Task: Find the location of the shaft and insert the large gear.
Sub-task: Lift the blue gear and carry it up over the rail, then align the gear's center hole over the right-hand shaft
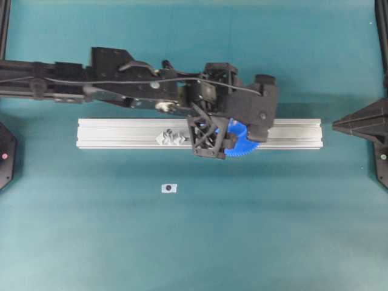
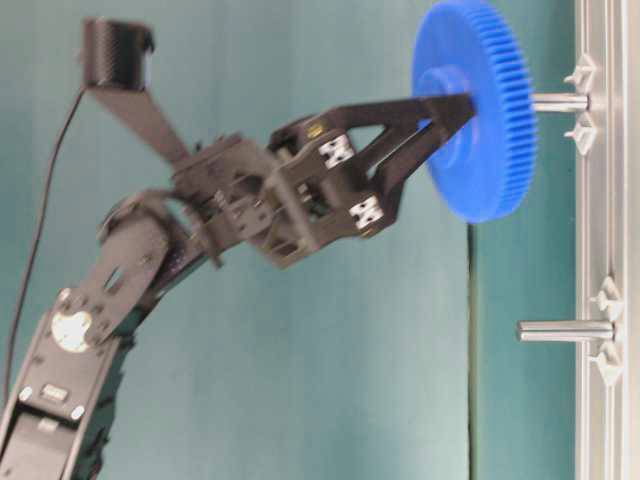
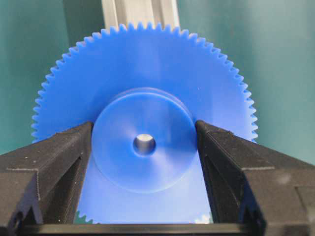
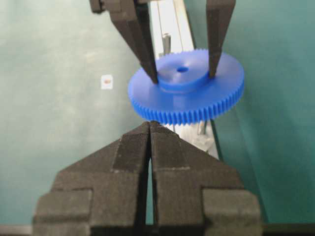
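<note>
Nearest in the right wrist view, our right end effector [image 4: 149, 129] sits pressed closed w/ nothing in it, parked clear. Beyond it, our left end effector [image 3: 143, 142] pinches the raised hub of the large gear [image 3: 142, 142], leaving the centre hole free for the pin. We carry the gear flat above the aluminium rail [image 1: 121, 134] on the worktop [image 1: 273, 224], hole approx. over the shaft [image 2: 560, 101], not yet seated. Left arm reaches across, wrist angled down. A second pin [image 2: 565, 330] stands bare further along.
</note>
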Robot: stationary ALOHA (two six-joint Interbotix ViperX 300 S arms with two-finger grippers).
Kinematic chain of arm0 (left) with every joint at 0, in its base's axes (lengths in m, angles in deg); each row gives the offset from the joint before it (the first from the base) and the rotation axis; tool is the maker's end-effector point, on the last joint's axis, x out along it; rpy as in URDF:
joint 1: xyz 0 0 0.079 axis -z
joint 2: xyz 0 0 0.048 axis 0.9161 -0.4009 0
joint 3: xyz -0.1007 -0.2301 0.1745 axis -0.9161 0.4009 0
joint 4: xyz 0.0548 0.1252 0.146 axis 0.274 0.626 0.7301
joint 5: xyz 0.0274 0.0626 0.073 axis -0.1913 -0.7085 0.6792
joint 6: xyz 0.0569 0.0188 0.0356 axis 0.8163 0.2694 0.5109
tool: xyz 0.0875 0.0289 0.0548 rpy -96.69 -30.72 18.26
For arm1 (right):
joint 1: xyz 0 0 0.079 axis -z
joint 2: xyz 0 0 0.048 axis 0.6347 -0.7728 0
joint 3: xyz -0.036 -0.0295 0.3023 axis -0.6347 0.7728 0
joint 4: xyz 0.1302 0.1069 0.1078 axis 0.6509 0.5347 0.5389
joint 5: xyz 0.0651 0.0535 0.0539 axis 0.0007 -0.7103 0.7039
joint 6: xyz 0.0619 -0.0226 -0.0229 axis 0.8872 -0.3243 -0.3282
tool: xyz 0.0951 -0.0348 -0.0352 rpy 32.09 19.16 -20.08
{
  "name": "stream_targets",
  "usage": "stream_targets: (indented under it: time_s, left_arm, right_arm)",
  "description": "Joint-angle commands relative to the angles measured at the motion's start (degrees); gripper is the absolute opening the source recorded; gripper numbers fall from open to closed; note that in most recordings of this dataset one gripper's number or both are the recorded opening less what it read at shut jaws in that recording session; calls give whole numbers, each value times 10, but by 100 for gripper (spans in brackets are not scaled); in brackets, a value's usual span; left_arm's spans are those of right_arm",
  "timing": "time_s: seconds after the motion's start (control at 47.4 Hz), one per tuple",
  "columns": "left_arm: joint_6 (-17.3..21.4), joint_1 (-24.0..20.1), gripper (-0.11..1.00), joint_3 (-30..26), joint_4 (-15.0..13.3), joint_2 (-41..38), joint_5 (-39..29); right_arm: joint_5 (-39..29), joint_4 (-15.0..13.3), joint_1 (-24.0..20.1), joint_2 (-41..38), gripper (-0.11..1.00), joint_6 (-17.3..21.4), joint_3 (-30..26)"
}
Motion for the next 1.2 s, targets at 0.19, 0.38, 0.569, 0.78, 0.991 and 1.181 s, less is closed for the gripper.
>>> stream_targets:
  time_s: [0.19,0.38,0.569,0.78,0.991,1.181]
  left_arm:
    - [4,-11,71,-26,2,-11,22]
    - [4,-18,70,-28,1,-21,39]
    - [4,-19,70,-28,1,-20,30]
    - [9,-29,70,-28,1,-19,14]
    - [21,-49,70,-33,1,-18,13]
    - [23,-56,70,-34,2,-20,10]
  right_arm:
    - [5,-1,-1,-1,2,4,-2]
    - [5,-1,0,0,2,4,0]
    - [5,-1,0,2,2,4,0]
    - [5,-2,2,3,2,4,1]
    - [5,-2,4,4,2,4,3]
    - [5,-1,4,4,2,4,3]
